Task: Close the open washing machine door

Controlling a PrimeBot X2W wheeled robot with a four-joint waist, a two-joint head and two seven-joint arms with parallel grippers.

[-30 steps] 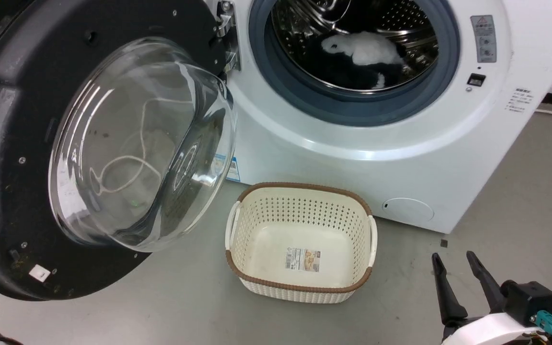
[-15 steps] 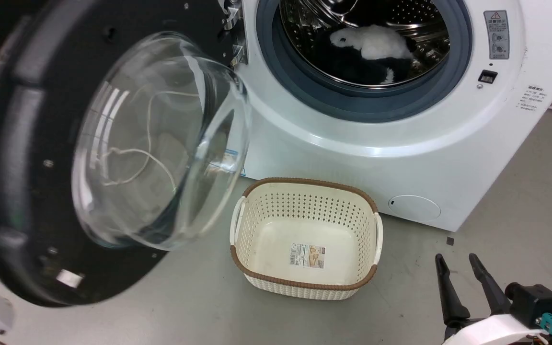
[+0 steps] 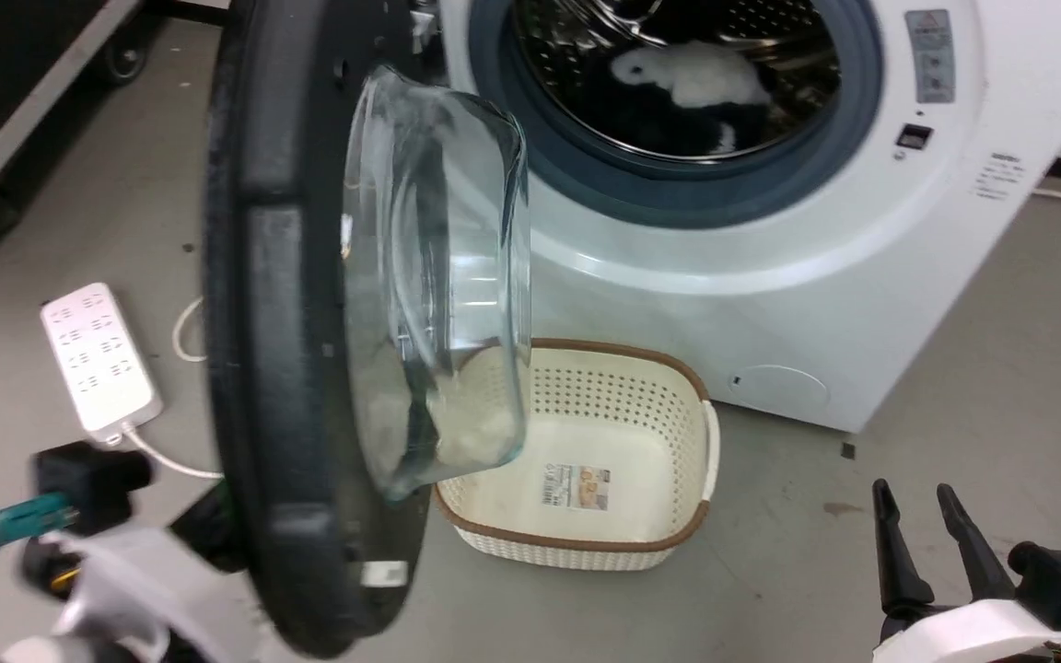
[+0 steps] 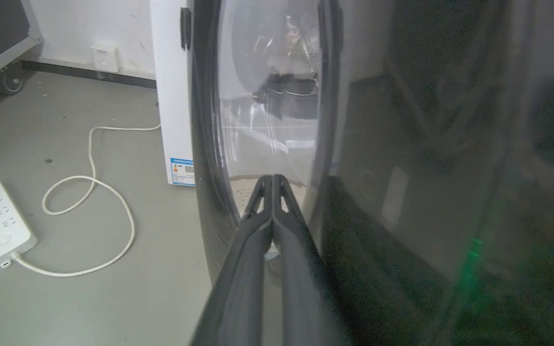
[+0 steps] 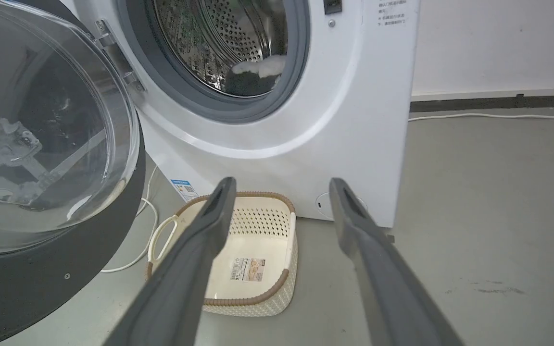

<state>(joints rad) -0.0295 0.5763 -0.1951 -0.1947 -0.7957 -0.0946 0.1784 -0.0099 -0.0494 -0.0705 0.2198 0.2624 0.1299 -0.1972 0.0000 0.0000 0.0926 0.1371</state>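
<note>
Progress stands at roughly half, by my reading. Well off to the left of the left gripper [image 4: 273, 183] lies a white power strip [image 3: 98, 359], its cord looping over the floor. That gripper's two fingers are pressed together on nothing. They lie along the outer face of the washing machine door [image 3: 277, 322], apparently touching it just where the glass window begins.

The door stands edge-on to the head camera, about square to the front of the washing machine [image 3: 770, 304], and its glass bowl bulges away from the left gripper toward the drum opening. On the far side of the door from that gripper, a cream basket [image 3: 577, 551] sits on the floor close before the washer. The right gripper [image 3: 913, 490] hangs low and well apart from the door, with its fingers spread and empty and the basket and washer ahead of its tips.

The second half of the swing and the latch remain.

A second ago the door lay wide open with its inner face toward the head camera. It has since swung partway to the opening, and the left arm has come into the head view behind it. The right gripper has barely shifted.
</note>
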